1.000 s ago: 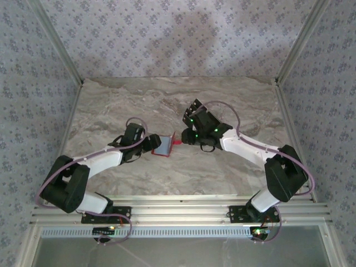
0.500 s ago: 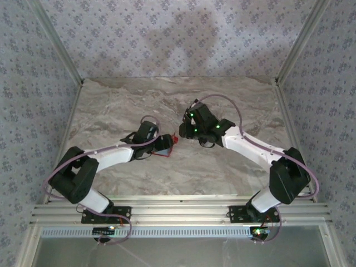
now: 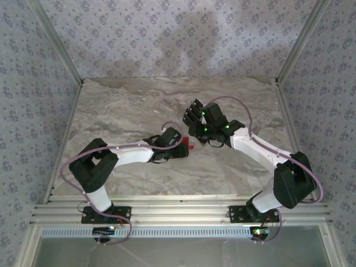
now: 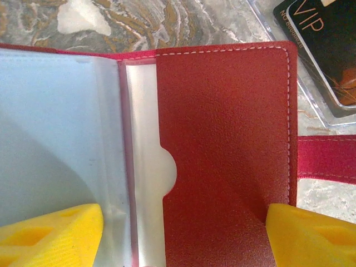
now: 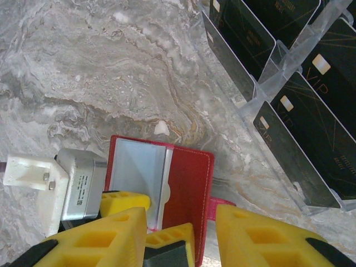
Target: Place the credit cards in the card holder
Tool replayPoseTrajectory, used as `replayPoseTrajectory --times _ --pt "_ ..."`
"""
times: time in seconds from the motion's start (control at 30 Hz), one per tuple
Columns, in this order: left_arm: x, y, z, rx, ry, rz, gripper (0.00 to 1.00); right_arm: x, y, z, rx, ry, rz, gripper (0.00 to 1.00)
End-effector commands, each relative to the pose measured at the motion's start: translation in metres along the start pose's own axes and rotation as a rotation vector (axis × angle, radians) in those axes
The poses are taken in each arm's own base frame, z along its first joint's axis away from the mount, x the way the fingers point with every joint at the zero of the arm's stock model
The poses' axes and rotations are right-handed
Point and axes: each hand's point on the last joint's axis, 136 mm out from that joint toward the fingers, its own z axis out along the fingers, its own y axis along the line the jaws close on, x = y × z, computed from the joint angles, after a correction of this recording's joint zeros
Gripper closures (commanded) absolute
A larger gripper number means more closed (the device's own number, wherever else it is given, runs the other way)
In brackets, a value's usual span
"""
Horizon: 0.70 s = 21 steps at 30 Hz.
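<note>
Since the earlier frame the left arm has stretched out toward the middle, carrying the left gripper [image 3: 179, 147] and the card holder [image 4: 222, 139] rightward, close under the right gripper [image 5: 181, 219]. The card holder lies open and flat on the tabletop [image 5: 83, 72]. It is grained red leather with pale stitching and a notched pocket edge, beside a glossy clear sleeve over a pale grey lining. A red strap [image 4: 328, 158] sticks out at its side. The left gripper's yellow ribbed fingers [image 4: 50, 233] stand wide apart over the open card holder, one above the sleeve and one at the red panel's edge. The right gripper's jaws are apart and hold nothing. The credit cards [image 5: 311, 139], thin, black and gold-lettered, stand tilted in a clear plastic rack [image 5: 261, 89] just beside the card holder. The tabletop is grey-brown veined marble. Floral-patterned walls [image 3: 178, 33] enclose it.
</note>
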Motion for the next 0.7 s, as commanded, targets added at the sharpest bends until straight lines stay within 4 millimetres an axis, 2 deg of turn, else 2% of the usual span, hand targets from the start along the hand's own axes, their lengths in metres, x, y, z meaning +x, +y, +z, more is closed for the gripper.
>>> replayPoseTrajectory --times 0.0,0.3,0.4,0.6,0.67 --pt "0.019 0.015 0.002 -0.095 0.056 0.006 0.22 0.001 0.002 0.006 -0.025 0.016 -0.001 0.61" --pt "-0.013 -0.003 -0.041 -0.042 -0.076 0.043 0.20 0.007 0.015 0.021 -0.069 0.059 0.021 0.61" --pt "-0.017 -0.006 -0.049 -0.023 -0.094 0.049 0.20 0.008 0.024 0.027 -0.087 0.072 0.013 0.61" --pt "-0.014 -0.013 -0.052 0.023 -0.098 0.055 0.21 0.010 0.048 0.040 -0.114 0.101 -0.018 0.62" --pt "-0.013 -0.018 -0.057 0.046 -0.111 0.064 0.21 0.004 0.060 0.042 -0.130 0.096 -0.028 0.63"
